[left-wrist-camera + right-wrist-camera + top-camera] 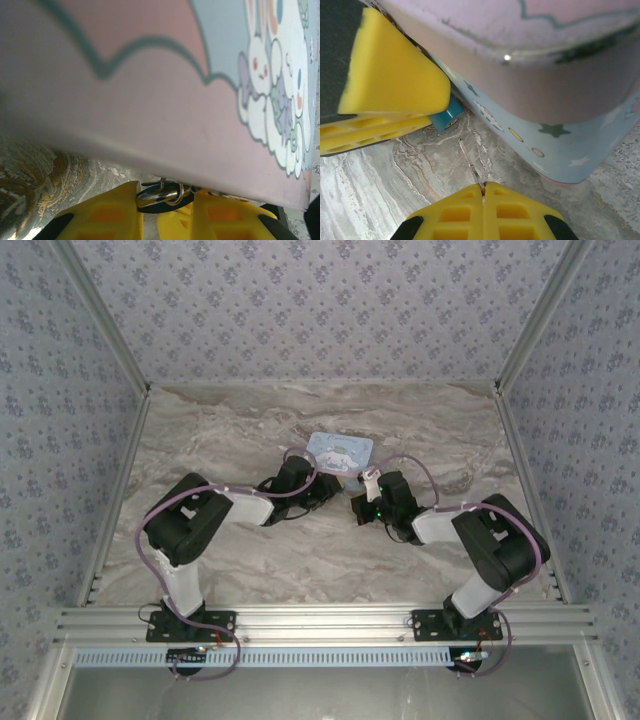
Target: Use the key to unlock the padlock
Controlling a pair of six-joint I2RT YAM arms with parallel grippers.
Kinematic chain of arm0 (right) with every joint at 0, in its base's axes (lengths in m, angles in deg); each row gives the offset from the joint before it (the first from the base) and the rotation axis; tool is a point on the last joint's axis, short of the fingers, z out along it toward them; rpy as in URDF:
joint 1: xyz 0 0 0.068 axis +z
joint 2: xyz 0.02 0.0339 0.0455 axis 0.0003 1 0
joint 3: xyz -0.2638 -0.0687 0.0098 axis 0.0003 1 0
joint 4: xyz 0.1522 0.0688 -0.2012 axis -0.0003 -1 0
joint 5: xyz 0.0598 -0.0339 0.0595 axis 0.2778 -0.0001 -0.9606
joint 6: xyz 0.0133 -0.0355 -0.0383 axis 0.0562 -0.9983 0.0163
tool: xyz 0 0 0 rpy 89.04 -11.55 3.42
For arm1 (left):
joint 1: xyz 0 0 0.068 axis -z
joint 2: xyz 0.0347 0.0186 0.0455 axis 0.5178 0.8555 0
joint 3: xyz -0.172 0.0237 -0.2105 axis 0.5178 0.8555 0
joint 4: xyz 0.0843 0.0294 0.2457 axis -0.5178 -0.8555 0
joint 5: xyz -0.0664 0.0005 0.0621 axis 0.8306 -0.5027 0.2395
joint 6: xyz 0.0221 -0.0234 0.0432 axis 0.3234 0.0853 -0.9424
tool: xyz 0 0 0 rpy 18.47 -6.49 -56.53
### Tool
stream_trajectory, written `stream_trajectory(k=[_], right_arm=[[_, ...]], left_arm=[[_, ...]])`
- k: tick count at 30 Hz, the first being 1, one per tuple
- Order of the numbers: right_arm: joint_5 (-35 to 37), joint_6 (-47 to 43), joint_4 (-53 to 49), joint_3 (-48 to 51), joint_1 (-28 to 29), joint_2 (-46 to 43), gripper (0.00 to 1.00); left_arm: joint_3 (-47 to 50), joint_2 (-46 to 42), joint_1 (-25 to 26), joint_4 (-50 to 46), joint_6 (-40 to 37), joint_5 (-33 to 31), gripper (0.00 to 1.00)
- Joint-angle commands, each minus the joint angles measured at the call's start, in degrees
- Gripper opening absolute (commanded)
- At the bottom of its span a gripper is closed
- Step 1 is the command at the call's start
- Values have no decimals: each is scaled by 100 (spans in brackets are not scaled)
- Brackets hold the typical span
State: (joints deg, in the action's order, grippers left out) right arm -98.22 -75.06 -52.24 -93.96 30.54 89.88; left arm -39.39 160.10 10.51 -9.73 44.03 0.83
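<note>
The padlock (447,116) sits just off the near side of the pale blue tin (340,452), which lies at mid-width toward the tabletop's (250,560) far edge. The left jaws are clenched on the padlock, its silvery shackle (157,195) showing between them and its blue body poking out below. The right jaws are pressed together on the key (470,160), whose thin blade points at the padlock, tip just short of it.
</note>
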Motion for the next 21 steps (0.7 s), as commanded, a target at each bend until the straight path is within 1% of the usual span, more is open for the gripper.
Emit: stream_trajectory(k=[1, 12, 21], right_arm=[[-69, -112, 188, -52, 35, 49, 0], [-193, -133, 269, -1, 33, -63, 0], [-209, -180, 274, -97, 28, 7, 0]], left_arm=[[-151, -231, 40, 12, 39, 24, 24], [-177, -230, 39, -64, 25, 7, 24], [-223, -239, 38, -96, 3, 88, 23]])
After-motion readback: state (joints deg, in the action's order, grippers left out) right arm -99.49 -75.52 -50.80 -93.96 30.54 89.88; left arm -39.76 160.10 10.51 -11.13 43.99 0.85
